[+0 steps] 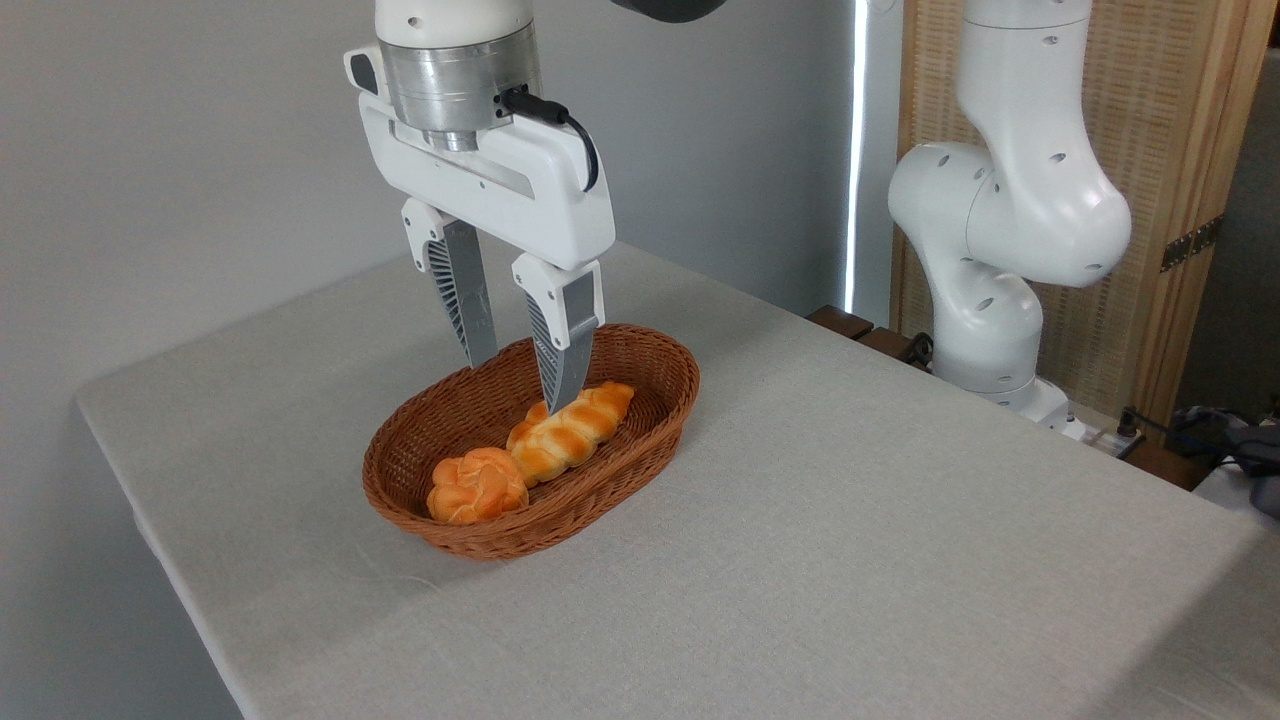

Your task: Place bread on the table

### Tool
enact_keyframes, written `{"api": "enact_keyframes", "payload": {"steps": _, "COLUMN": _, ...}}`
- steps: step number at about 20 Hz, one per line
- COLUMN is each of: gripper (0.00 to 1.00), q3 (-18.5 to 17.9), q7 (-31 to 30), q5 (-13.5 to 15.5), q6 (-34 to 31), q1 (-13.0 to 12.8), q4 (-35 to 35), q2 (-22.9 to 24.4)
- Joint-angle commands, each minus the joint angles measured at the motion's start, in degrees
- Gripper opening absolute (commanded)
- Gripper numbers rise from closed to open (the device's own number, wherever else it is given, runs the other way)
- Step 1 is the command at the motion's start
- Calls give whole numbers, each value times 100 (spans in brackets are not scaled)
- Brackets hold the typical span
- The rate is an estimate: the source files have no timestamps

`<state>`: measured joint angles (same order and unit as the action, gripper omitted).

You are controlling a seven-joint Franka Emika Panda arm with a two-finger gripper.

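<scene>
Leftmost, on the large light grey cloth-covered table, sits a brown oval wicker basket holding two pieces of bread. At its near left end lies the small round knotted orange-golden bun, the bread to be moved, touching the longer braided golden loaf just to its right. Above the basket's middle hangs the white two-finger gripper, its ribbed grey fingers spread apart and empty; the right fingertip appears in front of the loaf, though contact cannot be told. The bun looks light, glossy and perhaps slippery, so a grasp across its widest middle seems safest. Further right stands the arm's white jointed base before a woven panel.
</scene>
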<state>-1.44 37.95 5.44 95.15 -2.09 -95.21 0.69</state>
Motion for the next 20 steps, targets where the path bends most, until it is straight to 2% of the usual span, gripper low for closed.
{"api": "enact_keyframes", "payload": {"steps": 1, "gripper": 100, "q3": -93, "q7": 107, "q5": 98, "q6": -75, "q1": -54, "q4": 28, "q2": 45}}
{"api": "enact_keyframes", "payload": {"steps": 14, "gripper": 100, "q3": -85, "q7": 107, "q5": 89, "q6": -67, "q1": -63, "q4": -24, "q2": 62}}
{"api": "enact_keyframes", "payload": {"steps": 17, "gripper": 100, "q3": -14, "q7": 98, "q5": 98, "q6": 231, "q1": -81, "q4": -182, "q2": 80}}
{"api": "enact_keyframes", "payload": {"steps": 20, "gripper": 100, "q3": 56, "q7": 19, "q5": 115, "q6": 741, "q1": -248, "q4": -525, "q2": 142}}
